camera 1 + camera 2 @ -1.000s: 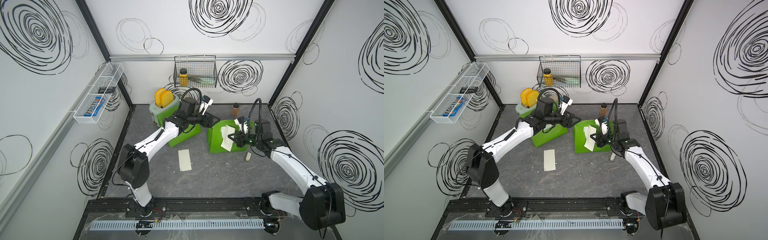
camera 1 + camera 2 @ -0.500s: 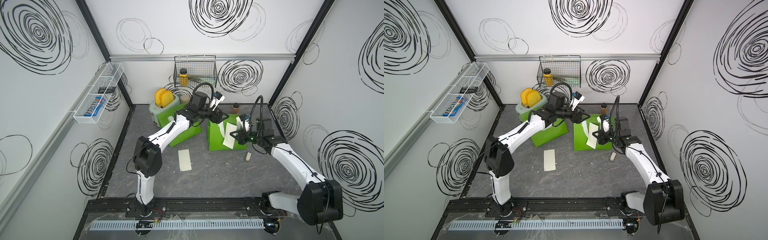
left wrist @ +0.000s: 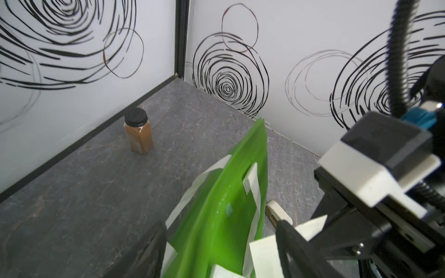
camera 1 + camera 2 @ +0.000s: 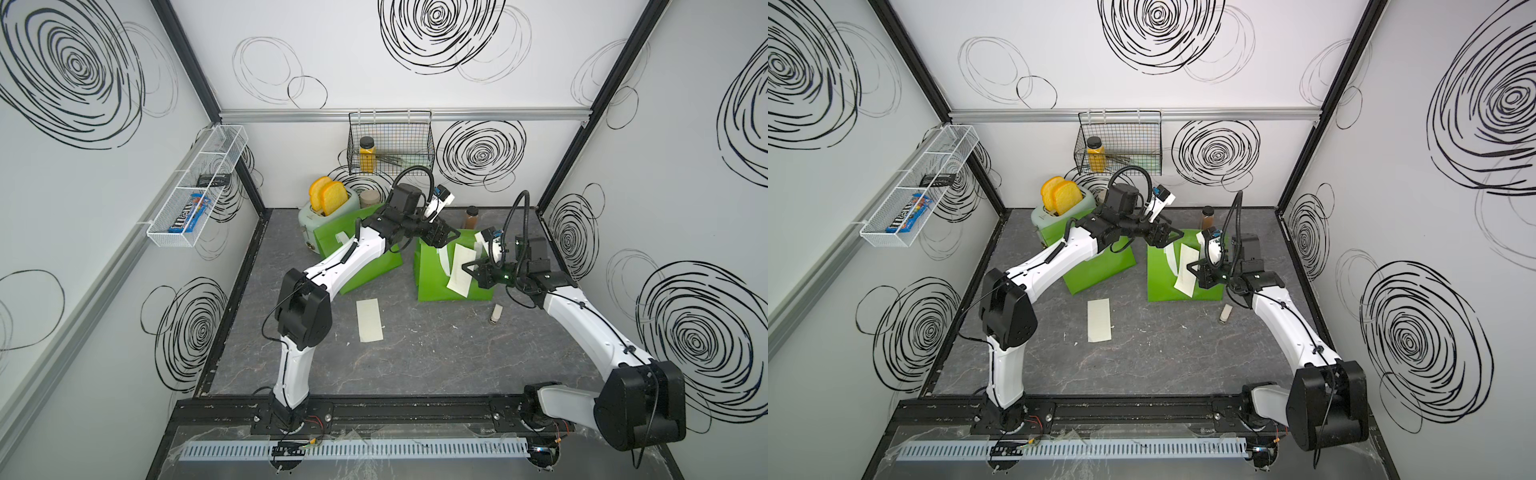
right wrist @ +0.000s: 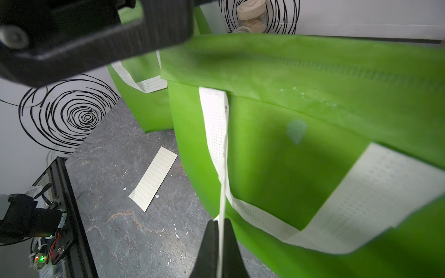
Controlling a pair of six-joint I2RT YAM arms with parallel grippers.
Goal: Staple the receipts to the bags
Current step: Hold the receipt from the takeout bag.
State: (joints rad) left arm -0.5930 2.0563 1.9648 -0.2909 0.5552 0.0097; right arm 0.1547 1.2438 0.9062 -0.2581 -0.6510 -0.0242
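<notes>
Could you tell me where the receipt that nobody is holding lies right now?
In both top views the loose receipt lies flat on the grey tabletop, left of centre, just in front of the green bag beside the toaster.

Bright even light, soft shadows, bowed edges, bag [image 5: 313,72] blurred near wrist lens

**One brand name legible**

A blue candy packet [image 4: 185,216] lying in the white wire shelf [image 4: 170,241] on the side wall carried the brand "m&m's" in white letters. The loose receipt [image 5: 154,181] on the floor showed only ruled lines.
</notes>
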